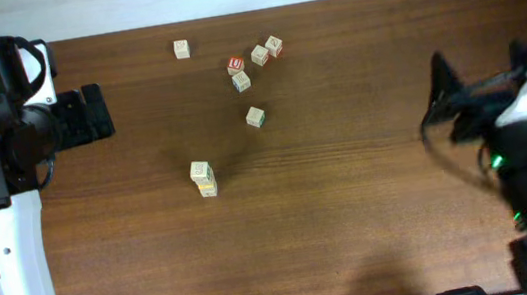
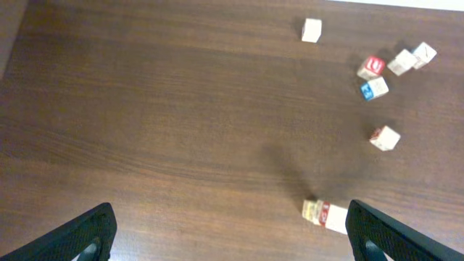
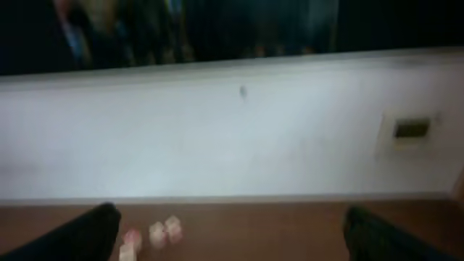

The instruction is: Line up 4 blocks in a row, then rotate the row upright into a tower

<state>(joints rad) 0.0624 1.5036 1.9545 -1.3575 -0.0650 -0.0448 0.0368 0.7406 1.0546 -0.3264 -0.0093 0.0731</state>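
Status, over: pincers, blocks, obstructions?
Left pincer open, empty. Right pincer open, empty. Blocks loose on table, none gripped. No obstruction seen.

I can read nothing for certain on my counter (image 1: 351,207). The small wooden cube with a red top face (image 1: 235,64) bears a white letter-like mark, too small to make out. Beside it, the pale-wood cube with a blue side face (image 2: 374,88) shows white marks, equally illegible.
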